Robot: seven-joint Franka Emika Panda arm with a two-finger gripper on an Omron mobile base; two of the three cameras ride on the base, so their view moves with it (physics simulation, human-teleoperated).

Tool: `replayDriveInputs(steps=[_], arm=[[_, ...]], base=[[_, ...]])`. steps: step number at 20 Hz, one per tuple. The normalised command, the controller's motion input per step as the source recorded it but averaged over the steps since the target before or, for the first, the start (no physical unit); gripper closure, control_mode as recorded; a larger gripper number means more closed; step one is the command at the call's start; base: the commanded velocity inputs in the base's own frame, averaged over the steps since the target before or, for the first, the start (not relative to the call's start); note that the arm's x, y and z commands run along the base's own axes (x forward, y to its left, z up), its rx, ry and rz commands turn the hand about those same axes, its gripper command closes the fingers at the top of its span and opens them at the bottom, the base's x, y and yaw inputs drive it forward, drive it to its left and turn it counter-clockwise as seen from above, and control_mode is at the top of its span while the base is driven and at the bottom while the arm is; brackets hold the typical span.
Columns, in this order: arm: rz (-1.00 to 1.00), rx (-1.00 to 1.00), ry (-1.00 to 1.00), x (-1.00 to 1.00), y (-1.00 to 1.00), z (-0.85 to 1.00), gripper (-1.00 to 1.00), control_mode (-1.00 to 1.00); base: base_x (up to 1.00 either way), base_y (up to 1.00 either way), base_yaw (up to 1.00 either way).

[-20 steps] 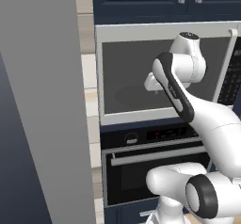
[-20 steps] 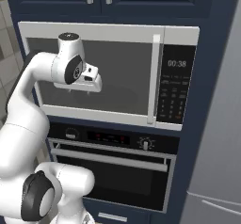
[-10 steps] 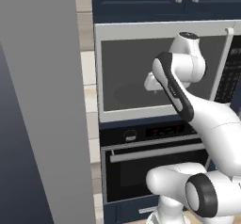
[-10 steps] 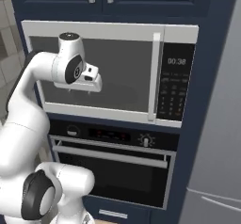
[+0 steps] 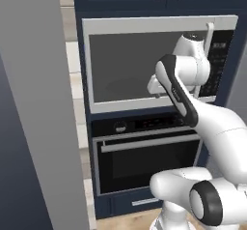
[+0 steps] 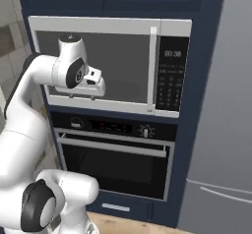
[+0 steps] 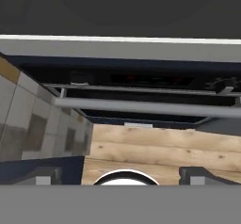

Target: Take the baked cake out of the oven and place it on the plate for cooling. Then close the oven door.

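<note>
The black oven (image 5: 144,147) (image 6: 113,154) sits below the microwave, its knobs and small display on a dark strip. The oven door (image 5: 144,165) (image 6: 115,168) stands shut, its silver bar handle (image 5: 147,142) (image 6: 110,146) (image 7: 150,108) running along the top edge. My gripper (image 5: 155,87) (image 6: 91,88) (image 7: 121,176) hangs in front of the microwave's lower edge, above the oven, pointing down. Its fingertips (image 7: 41,175) stand wide apart with nothing between them, so it is open. The cake is hidden and the plate is out of view.
A grey-fronted microwave (image 5: 140,64) (image 6: 108,61) fills the niche behind the hand. A tall grey fridge (image 6: 221,130) stands at the right, and a grey panel (image 5: 34,103) at the left. Below lie a wooden floor (image 7: 164,152) and a tiled wall (image 7: 28,119).
The microwave and oven have shrunk in both base views and slid to the left in the left one, so the base has driven back and to the right. The arm keeps the same pose before the microwave.
</note>
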Motion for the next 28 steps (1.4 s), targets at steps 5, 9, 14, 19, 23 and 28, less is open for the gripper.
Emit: replayDriveInputs(steps=[5,9,14,19,23,28], arm=[[0.00,0.00,0.00,0.00,0.00,0.00,-1.00,1.00],[0.00,0.00,0.00,0.00,0.00,0.00,-1.00,1.00],[0.00,0.00,0.00,0.00,0.00,0.00,-1.00,1.00],[0.00,0.00,0.00,0.00,0.00,0.00,-1.00,1.00],[0.00,0.00,0.00,0.00,0.00,0.00,-1.00,1.00],[0.00,0.00,0.00,0.00,0.00,0.00,-1.00,1.00]], base=[[-0.05,-0.75,0.00],[-0.14,-0.76,0.00],[-0.14,-0.68,-0.02],[-0.11,-0.61,-0.06],[-0.19,-0.51,-0.04],[-0.10,-0.25,0.02]])
